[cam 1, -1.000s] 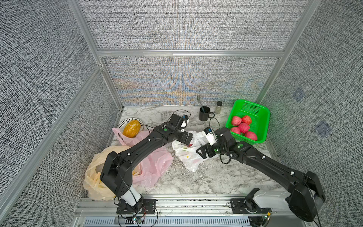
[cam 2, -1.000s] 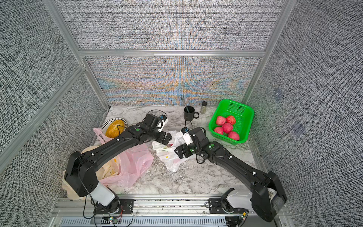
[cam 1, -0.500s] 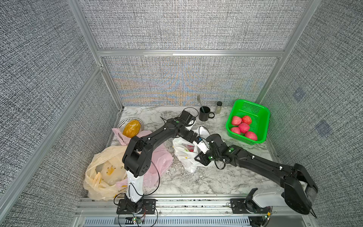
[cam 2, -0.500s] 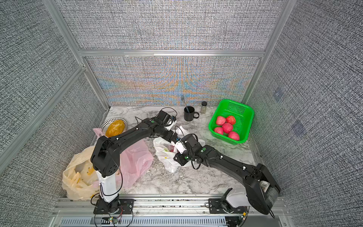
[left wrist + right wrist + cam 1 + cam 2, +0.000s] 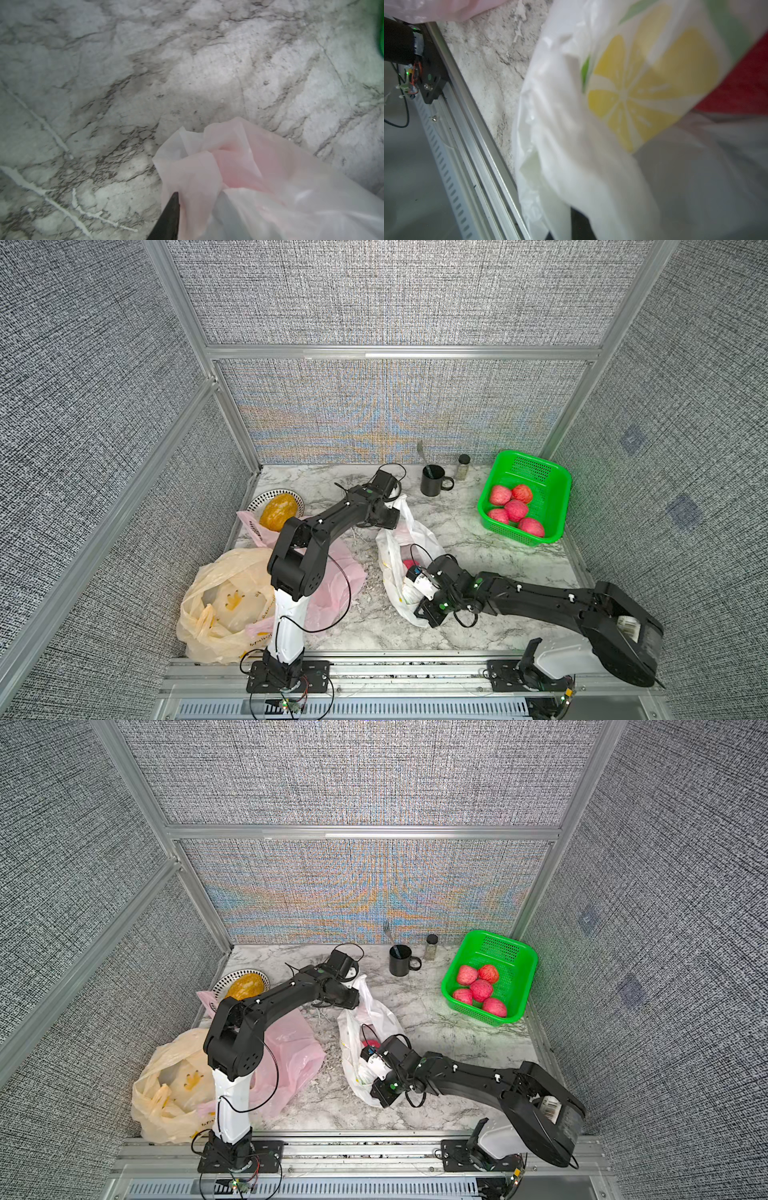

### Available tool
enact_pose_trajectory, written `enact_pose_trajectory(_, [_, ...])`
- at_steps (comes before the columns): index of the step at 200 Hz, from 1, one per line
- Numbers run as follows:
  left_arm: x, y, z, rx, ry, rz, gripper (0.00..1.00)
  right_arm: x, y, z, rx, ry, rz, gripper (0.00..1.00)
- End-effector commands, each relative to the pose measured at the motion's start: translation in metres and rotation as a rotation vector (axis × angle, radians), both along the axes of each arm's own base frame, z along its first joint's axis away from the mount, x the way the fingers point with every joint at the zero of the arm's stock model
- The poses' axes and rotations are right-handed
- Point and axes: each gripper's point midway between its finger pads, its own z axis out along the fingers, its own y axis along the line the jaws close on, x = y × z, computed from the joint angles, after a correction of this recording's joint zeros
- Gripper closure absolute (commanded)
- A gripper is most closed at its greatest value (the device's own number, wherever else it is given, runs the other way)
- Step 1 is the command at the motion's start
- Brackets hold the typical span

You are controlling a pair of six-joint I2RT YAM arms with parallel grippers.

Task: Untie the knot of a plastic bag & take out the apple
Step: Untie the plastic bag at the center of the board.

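A white plastic bag [image 5: 409,539] with a lemon print [image 5: 648,87] lies stretched front to back in the middle of the marble table. Through its film shows a red apple [image 5: 409,564], red also in the right wrist view [image 5: 741,83]. My left gripper [image 5: 395,518] is shut on the bag's far end; one black finger [image 5: 170,216] shows, and film [image 5: 207,176] covers the other. At the bag's near end my right gripper [image 5: 422,610] is shut on it, its jaws mostly buried under plastic [image 5: 583,209]. I see no knot.
A green basket [image 5: 559,506] with several red apples stands at the back right. A black mug [image 5: 432,481] and small jar [image 5: 464,466] stand by the back wall. Left lie a plate [image 5: 257,502], a pink bag [image 5: 345,568] and a yellow bag [image 5: 224,605].
Both grippers went from open to shut on the white bag. The left one moved to its far end, the right one drew back toward the front rail, and the bag stretched out.
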Motion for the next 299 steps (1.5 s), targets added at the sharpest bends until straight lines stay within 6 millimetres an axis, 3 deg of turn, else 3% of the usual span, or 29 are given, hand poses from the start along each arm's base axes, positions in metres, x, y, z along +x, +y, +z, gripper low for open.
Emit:
enact_pose_trajectory(1, [0.023, 0.011, 0.015, -0.083, -0.060, 0.137, 0.67, -0.003, -0.008, -0.012, -0.030, 0.044, -0.072, 1.00])
enact_pose_trajectory(26, [0.030, 0.025, 0.008, -0.126, -0.059, 0.216, 0.67, 0.000, -0.019, -0.028, -0.086, 0.058, -0.143, 0.99])
enact_pose_trajectory(31, [0.031, 0.028, 0.019, -0.153, -0.081, 0.230, 0.66, 0.001, -0.021, -0.030, -0.101, 0.058, -0.154, 0.99])
enact_pose_trajectory(57, [0.031, 0.039, 0.016, -0.208, -0.090, 0.293, 0.65, 0.006, -0.034, -0.043, -0.160, 0.053, -0.222, 0.98])
enact_pose_trajectory(96, [0.025, 0.046, 0.018, -0.237, -0.102, 0.317, 0.60, 0.033, -0.061, -0.038, -0.207, -0.014, -0.387, 0.95])
enact_pose_trajectory(112, [0.021, 0.046, 0.015, -0.249, -0.095, 0.316, 0.59, 0.043, -0.067, -0.032, -0.195, -0.028, -0.432, 0.85])
enact_pose_trajectory(142, [0.010, 0.046, 0.009, -0.270, -0.082, 0.315, 0.58, 0.045, -0.059, -0.020, -0.160, -0.043, -0.396, 0.42])
enact_pose_trajectory(164, [0.006, 0.047, 0.009, -0.284, -0.085, 0.323, 0.58, 0.042, -0.054, -0.009, -0.131, -0.051, -0.366, 0.32])
enact_pose_trajectory(191, [0.002, 0.045, 0.010, -0.291, -0.094, 0.319, 0.58, 0.047, -0.044, 0.030, -0.058, -0.106, -0.351, 0.18])
enact_pose_trajectory(202, [0.002, 0.044, 0.011, -0.290, -0.099, 0.318, 0.58, 0.050, -0.042, 0.048, -0.034, -0.136, -0.351, 0.03])
enact_pose_trajectory(241, [0.003, 0.042, 0.010, -0.297, -0.103, 0.316, 0.58, 0.060, -0.034, 0.101, 0.047, -0.216, -0.347, 0.02])
enact_pose_trajectory(253, [0.002, 0.041, 0.010, -0.298, -0.103, 0.313, 0.58, 0.063, -0.036, 0.104, 0.038, -0.230, -0.351, 0.02])
enact_pose_trajectory(257, [0.002, 0.041, 0.009, -0.297, -0.104, 0.315, 0.58, 0.067, -0.031, 0.118, 0.061, -0.251, -0.353, 0.02])
enact_pose_trajectory(278, [0.001, 0.041, 0.011, -0.293, -0.111, 0.309, 0.58, 0.077, -0.024, 0.130, 0.104, -0.297, -0.354, 0.03])
enact_pose_trajectory(287, [0.001, 0.040, 0.012, -0.291, -0.114, 0.305, 0.58, 0.082, -0.016, 0.136, 0.143, -0.316, -0.347, 0.09])
enact_pose_trajectory(299, [0.000, 0.040, 0.012, -0.289, -0.113, 0.304, 0.58, 0.090, -0.005, 0.142, 0.182, -0.332, -0.339, 0.26])
